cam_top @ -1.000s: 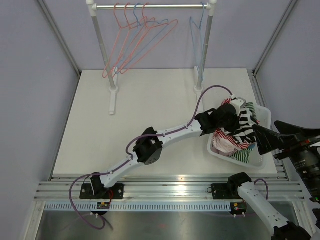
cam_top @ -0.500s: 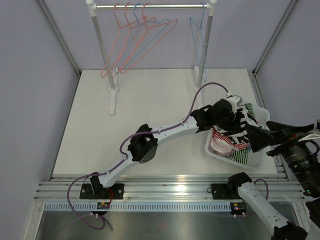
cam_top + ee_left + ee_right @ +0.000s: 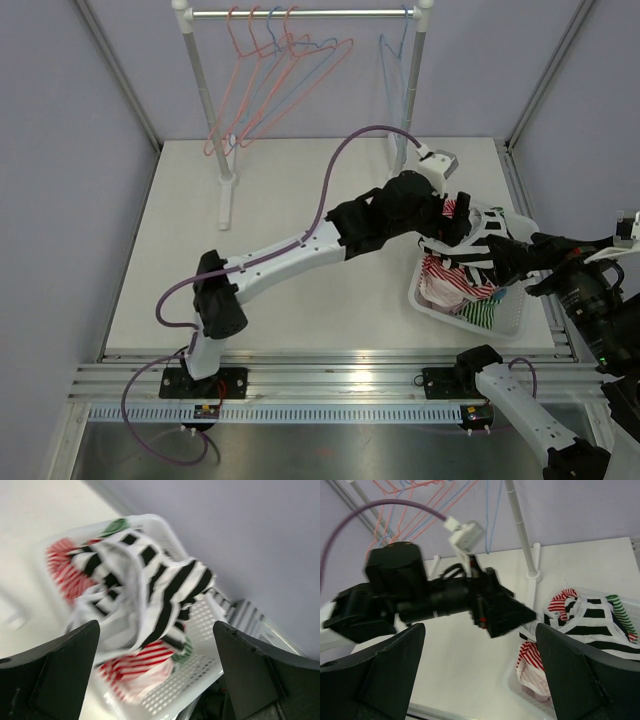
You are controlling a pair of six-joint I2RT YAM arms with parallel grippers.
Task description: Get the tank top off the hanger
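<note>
White tabletop (image 3: pixel 300 200). White-posted clothes rail (image 3: pixel 300 13) at far edge, pink and blue wire hangers (image 3: pixel 283 45) on it. White perforated plastic basket (image 3: pixel 175 690), right side: black-and-white striped tank top (image 3: pixel 150 580) lies inside, atop red-striped garments (image 3: pixel 65 565). Left gripper (image 3: pixel 156 630) above it, jaws wide apart, empty. Right gripper (image 3: pixel 480 630) likewise wide, empty.

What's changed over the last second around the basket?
The left gripper opened, letting go of the striped tank top, which now lies in the basket; its arm lifted up and back. The right gripper stayed open by the basket, and the hangers stayed on the rail.
</note>
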